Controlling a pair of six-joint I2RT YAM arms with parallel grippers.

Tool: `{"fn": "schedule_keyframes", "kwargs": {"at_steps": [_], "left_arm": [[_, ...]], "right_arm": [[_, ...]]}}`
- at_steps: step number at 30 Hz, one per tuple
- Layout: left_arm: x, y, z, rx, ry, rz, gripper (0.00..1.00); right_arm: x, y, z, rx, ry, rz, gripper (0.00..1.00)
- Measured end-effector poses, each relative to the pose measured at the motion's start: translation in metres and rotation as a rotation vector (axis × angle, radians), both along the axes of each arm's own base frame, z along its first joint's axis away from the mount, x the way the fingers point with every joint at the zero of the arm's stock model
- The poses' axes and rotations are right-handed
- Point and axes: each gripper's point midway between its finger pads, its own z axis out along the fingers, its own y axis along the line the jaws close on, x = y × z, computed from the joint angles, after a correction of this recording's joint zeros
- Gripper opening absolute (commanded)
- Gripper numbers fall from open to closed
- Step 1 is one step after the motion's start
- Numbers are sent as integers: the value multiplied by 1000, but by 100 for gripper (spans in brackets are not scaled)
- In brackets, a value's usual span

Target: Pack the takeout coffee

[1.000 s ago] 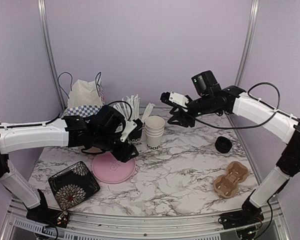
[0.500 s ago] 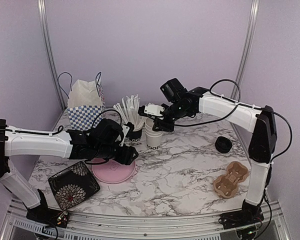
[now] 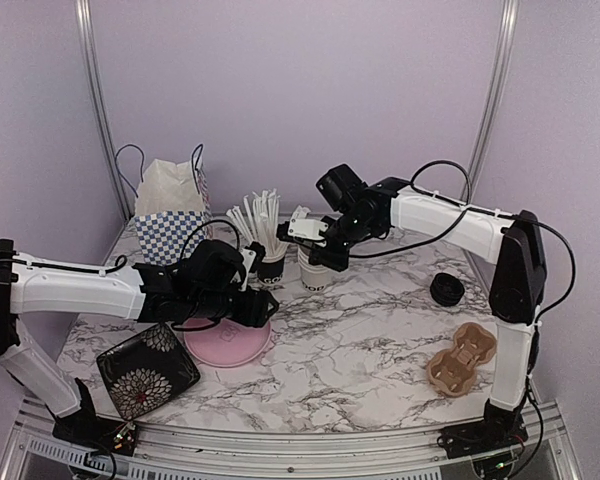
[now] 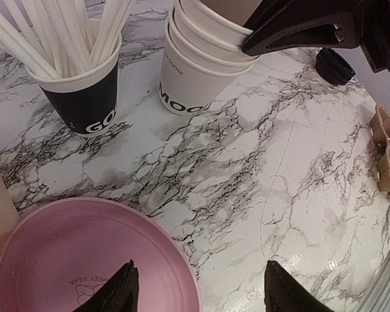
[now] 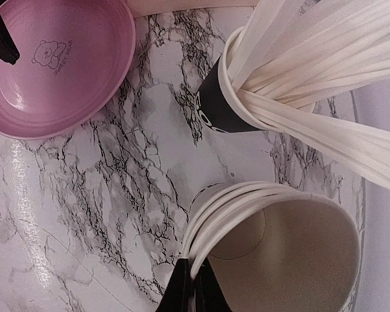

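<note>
From above, the right gripper sits at the rim of the stacked paper cups beside the black cup of sticks, the left gripper is over the pink plate, and a black lid lies well apart at right. The left wrist view shows its 2 fingers spread wide above the plate's edge, holding nothing. The right wrist view shows that gripper's fingers pinched narrow on the cups' rim.
</note>
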Motion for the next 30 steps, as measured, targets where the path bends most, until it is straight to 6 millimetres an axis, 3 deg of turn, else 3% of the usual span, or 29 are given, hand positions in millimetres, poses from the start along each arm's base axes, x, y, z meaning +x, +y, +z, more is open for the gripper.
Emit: {"fn": "schedule_keyframes", "kwargs": {"at_steps": [11,18,23,30], "left_arm": [[2,-11,10,-63,-16,-20,67],[1,-22,-1,-65,10,-49,66],[3,-30,-3,-70,17,-64,66],[2,-37,5,-95,10,-81,66]], "right_arm": [[4,-11,7,-1,27,-31,0],[32,-41,26,59,62,-148,0],[44,-70,20,41,105,-239,0],[42,-71,15,35,144,-267,8]]}}
